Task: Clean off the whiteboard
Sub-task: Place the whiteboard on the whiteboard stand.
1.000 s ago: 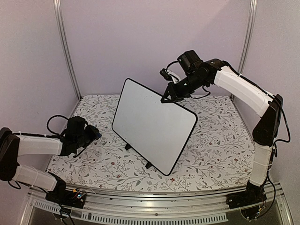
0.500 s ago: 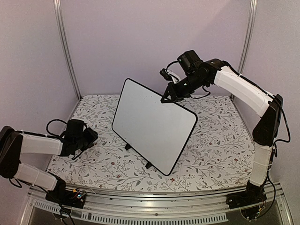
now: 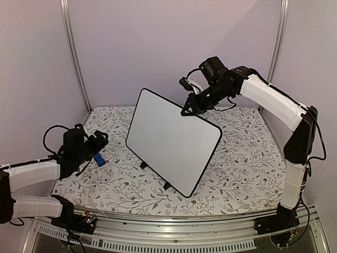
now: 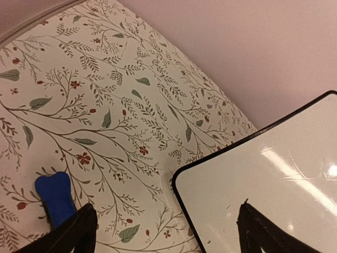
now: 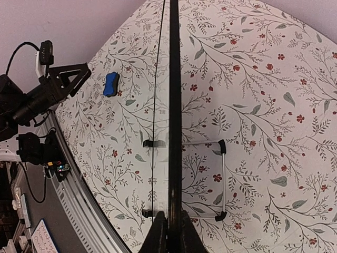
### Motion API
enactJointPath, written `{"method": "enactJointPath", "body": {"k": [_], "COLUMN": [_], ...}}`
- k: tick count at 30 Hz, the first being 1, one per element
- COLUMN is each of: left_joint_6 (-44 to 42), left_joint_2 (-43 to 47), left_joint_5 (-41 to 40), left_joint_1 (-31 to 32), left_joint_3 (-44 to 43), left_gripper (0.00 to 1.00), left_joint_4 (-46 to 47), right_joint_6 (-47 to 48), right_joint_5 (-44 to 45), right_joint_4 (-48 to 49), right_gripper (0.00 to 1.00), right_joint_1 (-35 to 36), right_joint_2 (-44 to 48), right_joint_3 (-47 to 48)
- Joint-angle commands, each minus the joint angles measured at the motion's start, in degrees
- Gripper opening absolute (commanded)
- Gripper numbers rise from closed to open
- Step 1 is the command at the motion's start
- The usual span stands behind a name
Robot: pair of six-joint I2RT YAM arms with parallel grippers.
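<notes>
I can't read any text from here. A card [image 5: 44,235] low at the far left of the right claw [image 5: 169,227] carries printed lines too small to make out. The whiteboard [image 4: 274,174] ahead of the left claw [image 4: 166,211] shows only faint streaks and specks, nothing legible.

eraser [image 3: 98,159] L of whiteboard [image 3: 174,139]

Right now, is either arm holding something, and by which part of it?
The right tool holds the whiteboard by its upper rim. The left tool is open and holds nothing; the blue eraser lies loose near it.
</notes>
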State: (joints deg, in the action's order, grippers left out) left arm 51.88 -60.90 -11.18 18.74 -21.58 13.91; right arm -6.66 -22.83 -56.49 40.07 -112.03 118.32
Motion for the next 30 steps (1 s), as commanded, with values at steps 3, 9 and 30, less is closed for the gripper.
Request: {"method": "enactJointPath", "body": {"k": [3,9,30], "left_joint_6": [-1.45,-2.32,-5.88], "left_joint_2": [3.35,5.18,10.83], "left_joint_5": [-0.76,-0.94,-0.63], "left_joint_1": [0.13,0.13,0.43], "left_joint_3": [1.29,1.72,1.64], "left_gripper": [1.0,1.0,1.0], "left_joint_4": [-1.78,-1.61,-1.92], "right_joint_6": [1.82,1.73,1.73], "right_joint_5": [-0.84,-0.34,1.07], "right_joint_4": [-4.18,-4.27,-4.31], "right_gripper": [0.1,0.22,0.53], "right_joint_1": [1.85,1.78,1.85], "right_joint_2": [0.41,0.44,1.27], "right_joint_3": [-0.58,-0.43,1.1]}}
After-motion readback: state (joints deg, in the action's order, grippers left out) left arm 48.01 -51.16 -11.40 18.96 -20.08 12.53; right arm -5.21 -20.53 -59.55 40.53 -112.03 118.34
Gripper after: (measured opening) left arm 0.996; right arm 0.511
